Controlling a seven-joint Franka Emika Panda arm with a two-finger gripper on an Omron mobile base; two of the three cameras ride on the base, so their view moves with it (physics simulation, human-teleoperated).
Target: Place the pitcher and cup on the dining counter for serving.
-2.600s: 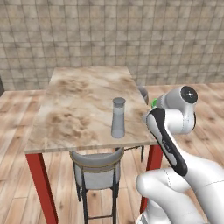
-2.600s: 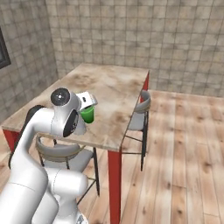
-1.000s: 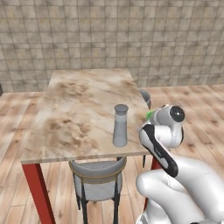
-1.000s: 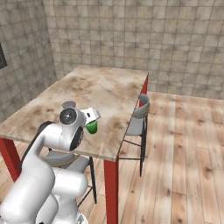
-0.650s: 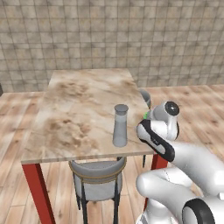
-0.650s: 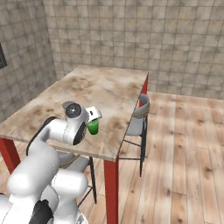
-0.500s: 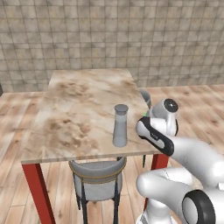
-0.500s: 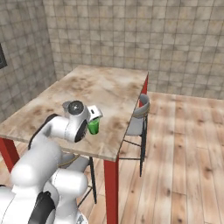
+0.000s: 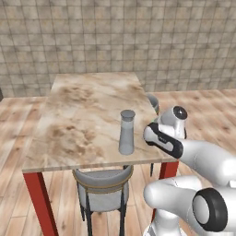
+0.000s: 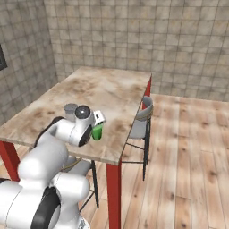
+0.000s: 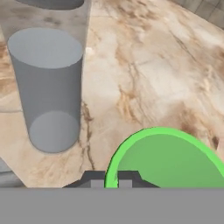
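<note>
The grey pitcher (image 9: 126, 132) stands upright on the dining counter (image 9: 83, 120), near its front right corner. In the hand view the pitcher (image 11: 48, 87) rises at the left, and the green cup (image 11: 164, 164) sits just in front of the camera. My gripper (image 11: 111, 180) is shut on the cup's near rim. From the right base view the cup (image 10: 97, 132) hangs under my hand, low over the counter (image 10: 107, 89) near its right edge, beside the pitcher (image 10: 69, 109). Whether the cup touches the top I cannot tell.
A grey chair (image 9: 103, 184) is tucked under the counter's front edge. Another chair (image 10: 142, 117) stands at its right side. Red legs (image 10: 112, 192) hold the top up. Wooden floor (image 10: 188, 156) lies open to the right, and tiled walls close off the back.
The base rolled closer to the counter early on. Since then my arm has stretched forward and down, carrying the cup over the counter's right edge beside the pitcher.
</note>
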